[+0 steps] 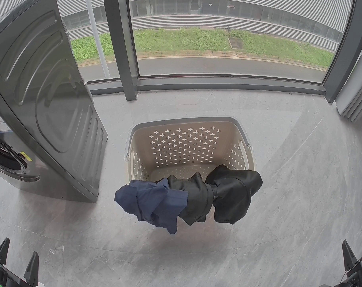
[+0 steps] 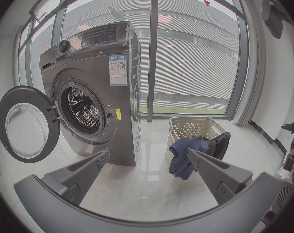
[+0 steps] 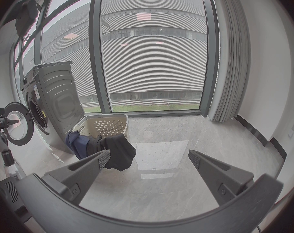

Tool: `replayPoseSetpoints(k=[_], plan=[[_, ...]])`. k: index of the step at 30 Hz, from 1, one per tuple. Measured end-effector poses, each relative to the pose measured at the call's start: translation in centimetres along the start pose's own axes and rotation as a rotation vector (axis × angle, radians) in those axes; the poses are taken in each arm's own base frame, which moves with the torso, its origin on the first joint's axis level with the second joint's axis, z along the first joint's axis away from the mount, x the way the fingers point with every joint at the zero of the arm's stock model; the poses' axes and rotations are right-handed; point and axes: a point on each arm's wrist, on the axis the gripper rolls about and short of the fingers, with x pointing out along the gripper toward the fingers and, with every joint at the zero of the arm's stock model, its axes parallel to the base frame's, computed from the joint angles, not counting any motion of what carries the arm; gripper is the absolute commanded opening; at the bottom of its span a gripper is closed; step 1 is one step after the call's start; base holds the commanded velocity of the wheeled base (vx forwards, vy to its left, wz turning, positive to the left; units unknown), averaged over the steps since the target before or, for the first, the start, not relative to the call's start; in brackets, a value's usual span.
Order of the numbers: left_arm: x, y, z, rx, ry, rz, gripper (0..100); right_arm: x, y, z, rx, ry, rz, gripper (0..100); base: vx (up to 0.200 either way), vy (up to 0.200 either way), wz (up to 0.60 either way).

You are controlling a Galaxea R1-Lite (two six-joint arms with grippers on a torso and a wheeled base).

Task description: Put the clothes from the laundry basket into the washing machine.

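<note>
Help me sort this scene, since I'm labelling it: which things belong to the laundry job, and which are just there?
Job:
cream perforated plastic laundry basket
blue cloth garment and black cloth garments draped over its near rim
grey metal washing machine, round door open

Bystanders:
pleated grey curtain
dark window frame

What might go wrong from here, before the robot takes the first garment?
1. The blue garment and the black garments hang overlapping over the laundry basket's near rim; pulling one may drag another onto the floor.
2. The basket itself might slide or tip with the pull.
3. The washing machine's door stands open; a carried, trailing garment could snag on it.
</note>
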Motion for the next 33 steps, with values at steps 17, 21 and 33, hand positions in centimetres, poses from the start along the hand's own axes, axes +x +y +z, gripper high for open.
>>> replayPoseSetpoints(k=[17,21,33], plan=[[0.0,0.0,0.0,0.000,0.000,0.000,100,0.1,0.1,5.8,0.039,-0.089,0.074,100,0.000,0.000,0.00],[0.0,0.0,0.0,0.000,0.000,0.000,100,2.2,0.1,6.9,0.062,-0.008,0.103,100,0.000,0.000,0.00],[0.0,0.0,0.0,0.001,0.000,-0.001,100,10.0,0.7,7.8,0.109,0.172,0.141,100,0.000,0.000,0.00]])
